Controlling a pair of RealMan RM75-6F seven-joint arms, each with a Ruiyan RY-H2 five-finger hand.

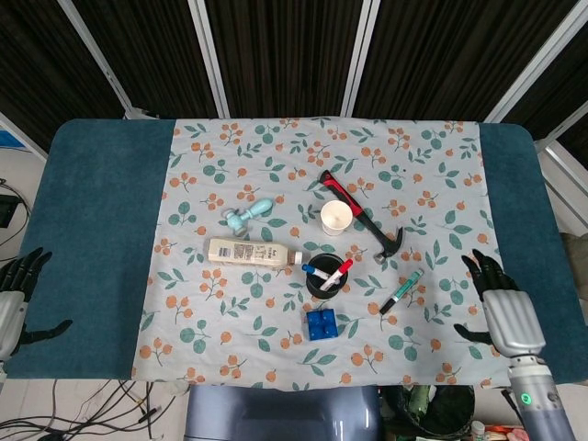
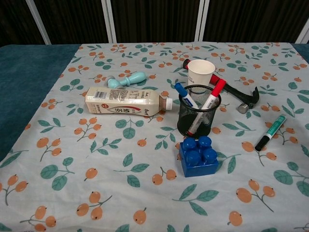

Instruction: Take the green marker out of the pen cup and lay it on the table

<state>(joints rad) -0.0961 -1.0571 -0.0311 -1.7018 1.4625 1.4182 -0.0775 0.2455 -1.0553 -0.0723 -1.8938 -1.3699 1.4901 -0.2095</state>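
The green marker (image 1: 401, 292) (image 2: 270, 132) lies flat on the floral cloth, to the right of the black mesh pen cup (image 1: 323, 276) (image 2: 198, 117). A blue and a red marker still stand in the cup. My right hand (image 1: 503, 312) is over the right edge of the cloth, well away from the marker, fingers spread and empty. My left hand (image 1: 13, 299) hangs at the far left edge, fingers apart, holding nothing. Neither hand shows in the chest view.
A blue toy brick (image 1: 322, 324) sits just in front of the cup. A white paper cup (image 1: 336, 218), a red-and-black hammer (image 1: 363, 220), a lying milk bottle (image 1: 253, 252) and a pale blue toy (image 1: 250, 215) lie behind and left of it.
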